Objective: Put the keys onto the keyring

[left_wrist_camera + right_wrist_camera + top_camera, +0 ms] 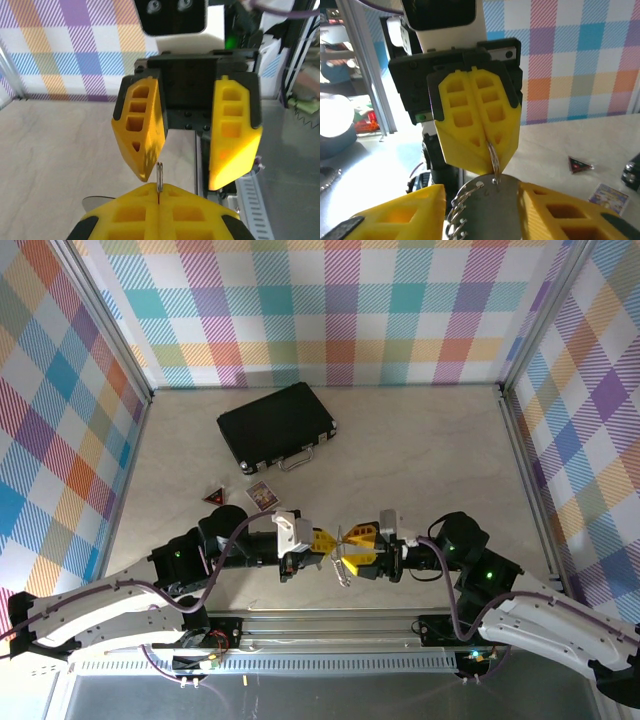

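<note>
My left gripper [322,542] [160,189] is shut on the thin metal keyring [159,176] [493,154], which sticks out edge-on from between its yellow fingertips. A flat round metal key head [497,212] hangs from that ring through a small hole, with several wire loops at its left edge. My right gripper [358,546] [481,194] faces the left one, tip to tip. It stands open, its yellow fingers [395,217] on either side of the key head. From above, the keys [343,575] dangle below the two grippers, high over the table.
A black case [277,425] lies at the back centre-left. A small red triangle [213,497] [580,164] and a printed card [261,494] [610,195] lie just beyond the left arm. Checked walls close in the table on three sides.
</note>
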Controlling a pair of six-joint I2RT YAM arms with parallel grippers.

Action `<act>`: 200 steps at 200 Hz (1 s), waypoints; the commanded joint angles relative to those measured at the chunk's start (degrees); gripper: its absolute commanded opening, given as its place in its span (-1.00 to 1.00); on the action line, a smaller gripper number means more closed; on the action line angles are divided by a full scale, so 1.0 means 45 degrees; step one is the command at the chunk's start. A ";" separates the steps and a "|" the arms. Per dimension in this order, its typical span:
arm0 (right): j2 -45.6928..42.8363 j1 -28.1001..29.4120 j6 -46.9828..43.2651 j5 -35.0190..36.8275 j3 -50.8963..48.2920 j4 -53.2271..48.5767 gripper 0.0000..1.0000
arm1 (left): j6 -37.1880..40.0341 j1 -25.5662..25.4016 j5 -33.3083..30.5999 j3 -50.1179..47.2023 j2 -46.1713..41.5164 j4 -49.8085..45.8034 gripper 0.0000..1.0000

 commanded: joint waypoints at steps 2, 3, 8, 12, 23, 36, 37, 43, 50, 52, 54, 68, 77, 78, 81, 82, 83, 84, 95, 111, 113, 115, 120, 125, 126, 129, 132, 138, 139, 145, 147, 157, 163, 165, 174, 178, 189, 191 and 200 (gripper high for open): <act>-0.0208 0.0054 -0.1532 0.0693 0.0994 -0.2444 -0.05 | 0.1221 -0.0098 -0.0825 0.1302 0.0403 -0.2080 -1.00; -0.0212 0.0045 -0.1583 0.0713 0.1006 -0.2500 -0.05 | 0.1238 -0.0098 -0.0830 0.1369 0.0450 -0.2205 -1.00; -0.0198 0.0048 -0.1730 0.0783 0.1122 -0.2728 -0.04 | 0.1399 -0.0098 -0.0830 0.1623 0.0635 -0.2640 -1.00; -0.0201 0.0049 -0.1828 0.0836 0.1206 -0.2885 -0.04 | 0.1529 -0.0098 -0.0820 0.1815 0.0756 -0.2930 -1.00; -0.0177 0.0035 -0.1990 0.0917 0.1311 -0.3101 -0.03 | 0.1830 -0.0088 -0.0759 0.2293 0.1111 -0.3619 -1.00; -0.0079 0.0053 -0.2088 0.0974 0.1367 -0.3064 -0.05 | 0.2110 -0.0098 -0.0742 0.2763 0.1462 -0.4177 -1.00; -0.0060 0.0054 -0.2085 0.0980 0.1368 -0.3054 -0.05 | 0.2132 -0.0098 -0.0739 0.2783 0.1478 -0.4211 -1.00; 0.0021 0.0054 -0.2101 0.0986 0.1376 -0.3001 -0.08 | 0.2254 -0.0096 -0.0737 0.2958 0.1605 -0.4372 -1.00; 0.0085 0.0039 -0.2158 0.0953 0.1383 -0.2956 -0.14 | 0.2354 -0.0098 -0.0753 0.3130 0.1743 -0.4575 -1.00; 0.0108 0.0037 -0.2160 0.0949 0.1377 -0.2948 -0.15 | 0.2365 -0.0089 -0.0741 0.3168 0.1776 -0.4635 -1.00; 0.0148 0.0046 -0.2161 0.0933 0.1371 -0.2903 -0.18 | 0.2392 -0.0096 -0.0733 0.3216 0.1793 -0.4664 -1.00; 0.0328 0.0045 -0.2199 0.0785 0.1388 -0.2742 -0.30 | 0.2538 -0.0098 -0.0592 0.3534 0.2010 -0.5023 -1.00; 0.0451 0.0046 -0.2200 0.0769 0.1436 -0.2745 -0.33 | 0.2624 -0.0098 -0.0473 0.3649 0.2069 -0.5188 -1.00; 0.0459 0.0041 -0.2200 0.0771 0.1432 -0.2738 -0.33 | 0.2633 -0.0098 -0.0458 0.3665 0.2084 -0.5214 -1.00; 0.0493 0.0046 -0.2200 0.0796 0.1460 -0.2739 -0.33 | 0.2658 -0.0098 -0.0404 0.3694 0.2109 -0.5257 -1.00; 0.0499 0.0051 -0.2200 0.0803 0.1453 -0.2735 -0.33 | 0.2669 -0.0098 -0.0395 0.3717 0.2104 -0.5268 -1.00; 0.0503 0.0053 -0.2200 0.0817 0.1470 -0.2733 -0.33 | 0.2675 -0.0098 -0.0380 0.3719 0.2101 -0.5294 -1.00; 0.0504 0.0044 -0.2210 0.0823 0.1478 -0.2732 -0.33 | 0.2688 -0.0098 -0.0373 0.3729 0.2110 -0.5306 -1.00; 0.0497 0.0053 -0.2239 0.0871 0.1450 -0.2699 -0.33 | 0.2777 -0.0098 -0.0260 0.3815 0.2171 -0.5504 -1.00; 0.0429 0.0055 -0.2260 0.0860 0.1444 -0.2675 -0.29 | 0.2870 -0.0098 -0.0252 0.3963 0.2260 -0.5798 -1.00; 0.0418 0.0050 -0.2274 0.0852 0.1461 -0.2678 -0.28 | 0.2875 -0.0098 -0.0254 0.3981 0.2290 -0.5844 -1.00; 0.0411 0.0054 -0.2277 0.0850 0.1465 -0.2689 -0.27 | 0.2876 -0.0098 -0.0255 0.4030 0.2313 -0.5885 -1.00; 0.0439 0.0038 -0.2278 0.0814 0.1461 -0.2713 -0.26 | 0.2905 -0.0098 -0.0261 0.4076 0.2390 -0.5993 -1.00; 0.0428 0.0047 -0.2297 0.0784 0.1480 -0.2748 -0.25 | 0.2930 -0.0098 -0.0249 0.4166 0.2466 -0.6133 -1.00; 0.0438 0.0051 -0.2297 0.0778 0.1473 -0.2749 -0.25 | 0.2922 -0.0089 -0.0259 0.4177 0.2488 -0.6156 -1.00; 0.0449 0.0045 -0.2298 0.0772 0.1475 -0.2753 -0.24 | 0.2948 -0.0087 -0.0250 0.4224 0.2548 -0.6234 -1.00; 0.0460 0.0044 -0.2298 0.0762 0.1484 -0.2758 -0.24 | 0.2968 -0.0097 -0.0249 0.4260 0.2580 -0.6310 -1.00; 0.0485 0.0039 -0.2317 0.0741 0.1486 -0.2762 -0.24 | 0.3002 -0.0098 -0.0265 0.4349 0.2700 -0.6449 -1.00; 0.0496 0.0047 -0.2317 0.0737 0.1486 -0.2757 -0.24 | 0.3007 -0.0098 -0.0267 0.4367 0.2712 -0.6470 -1.00; 0.0542 0.0054 -0.2317 0.0687 0.1483 -0.2754 -0.25 | 0.3032 -0.0098 -0.0287 0.4464 0.2811 -0.6588 -1.00; 0.0559 0.0045 -0.2317 0.0667 0.1485 -0.2751 -0.26 | 0.3037 -0.0098 -0.0297 0.4478 0.2858 -0.6628 -1.00; 0.0622 0.0054 -0.2317 0.0543 0.1486 -0.2724 -0.28 | 0.3088 -0.0093 -0.0269 0.4603 0.2988 -0.6789 -1.00; 0.0653 0.0036 -0.2317 0.0474 0.1476 -0.2667 -0.28 | 0.3108 -0.0098 -0.0243 0.4647 0.3046 -0.6841 -1.00; 0.0670 0.0041 -0.2317 0.0463 0.1483 -0.2666 -0.28 | 0.3110 -0.0098 -0.0233 0.4651 0.3053 -0.6842 -1.00; 0.0711 0.0040 -0.2298 0.0411 0.1483 -0.2613 -0.29 | 0.3128 -0.0098 -0.0206 0.4687 0.3128 -0.6862 -1.00; 0.0725 0.0041 -0.2298 0.0404 0.1486 -0.2580 -0.31 | 0.3125 -0.0098 -0.0192 0.4687 0.3137 -0.6862 -1.00; 0.0750 0.0070 -0.2308 0.0386 0.1454 -0.2529 -0.34 | 0.3122 -0.0098 -0.0219 0.4696 0.3197 -0.6862 -1.00; 0.0757 0.0064 -0.2300 0.0382 0.1463 -0.2519 -0.35 | 0.3123 -0.0098 -0.0227 0.4687 0.3194 -0.6852 -1.00; 0.0803 0.0063 -0.2291 0.0372 0.1450 -0.2508 -0.36 | 0.3130 -0.0098 -0.0249 0.4661 0.3245 -0.6814 -1.00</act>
